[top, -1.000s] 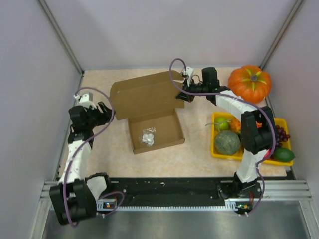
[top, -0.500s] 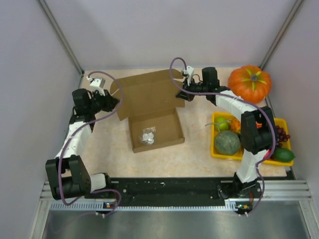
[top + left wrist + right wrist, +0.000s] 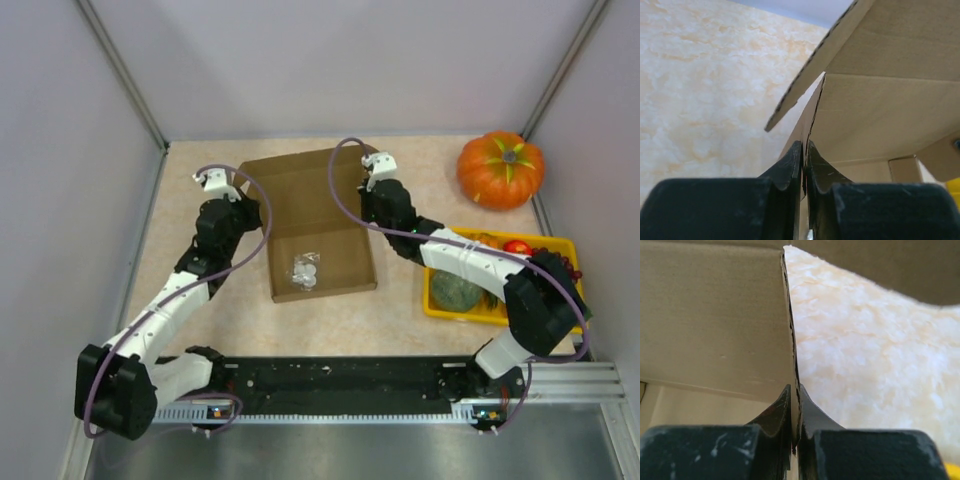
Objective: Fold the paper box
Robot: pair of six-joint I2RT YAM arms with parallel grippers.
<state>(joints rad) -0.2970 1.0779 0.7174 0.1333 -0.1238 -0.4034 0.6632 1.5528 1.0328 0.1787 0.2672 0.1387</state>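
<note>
The paper box is brown cardboard; its tray part lies on the table and its lid is raised behind the tray, still leaning back. A small clear packet lies in the tray. My left gripper is shut on the lid's left side flap. In the left wrist view the fingertips pinch the thin cardboard edge. My right gripper is shut on the lid's right side flap. In the right wrist view its fingertips clamp that flap's edge.
An orange pumpkin sits at the back right. A yellow tray with a green melon and other fruit stands right of the box, under my right arm. Grey walls close in the back and both sides.
My left arm swung in from the left and closed on the lid's left flap. My right gripper came nearer with its flap, and the lid has been raised toward upright behind the tray.
</note>
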